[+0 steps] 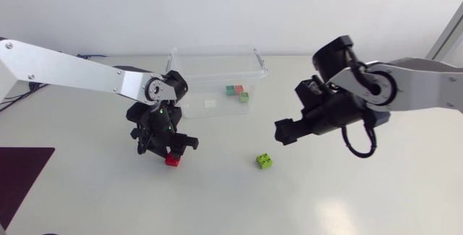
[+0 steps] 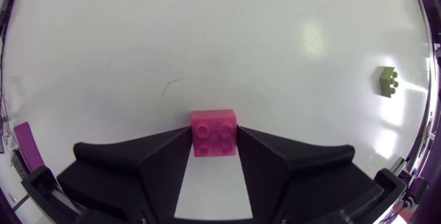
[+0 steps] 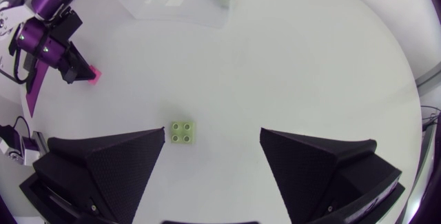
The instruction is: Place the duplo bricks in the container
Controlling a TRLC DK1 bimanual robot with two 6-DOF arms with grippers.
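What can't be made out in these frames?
- Red brick: in the head view the left gripper covers most of it; lifted or resting, unclear.
- Bricks in the container: too small in head and right wrist views to count surely.
- Left arm: base cut off by the head view's edge.

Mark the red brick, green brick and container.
red brick (image 1: 172,160), head view, top face.
green brick (image 1: 265,161), head view, studded top.
container (image 1: 199,83), head view, bare floor.

Head overhead; wrist views seemingly share green brick (image 3: 182,132).
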